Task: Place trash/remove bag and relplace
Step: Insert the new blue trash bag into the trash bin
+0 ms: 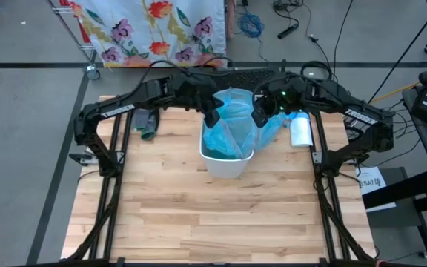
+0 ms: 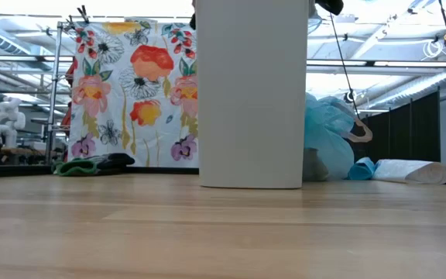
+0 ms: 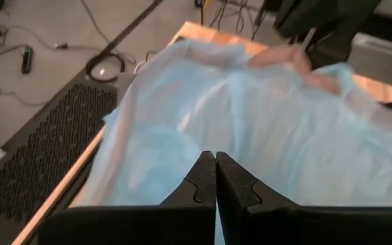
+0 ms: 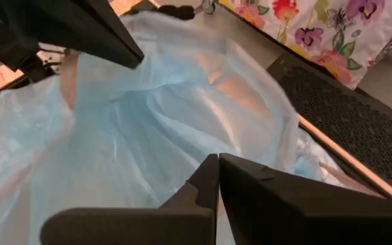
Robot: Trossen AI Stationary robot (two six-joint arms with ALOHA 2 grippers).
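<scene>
floral cloth (image 1: 154, 30) behind table | dark-green cloth (image 1: 145, 124) | white roll (image 1: 300, 130)

Grey concrete floor (image 1: 28, 148) surrounds the wooden table (image 1: 221, 215). A floral cloth (image 2: 130, 93) hangs on a metal rack. Loose cables (image 1: 252, 24) lie on the floor. Ceiling strip lighting visible.

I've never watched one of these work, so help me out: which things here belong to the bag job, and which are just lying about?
Part of the job:
- light-blue bag, pinched by both arms
- white bin it sits in
- left gripper, shut on the bag
- right gripper, shut on the bag
- white roll

Just lying about:
- dark green cloth
- flowered cloth behind the table
</scene>
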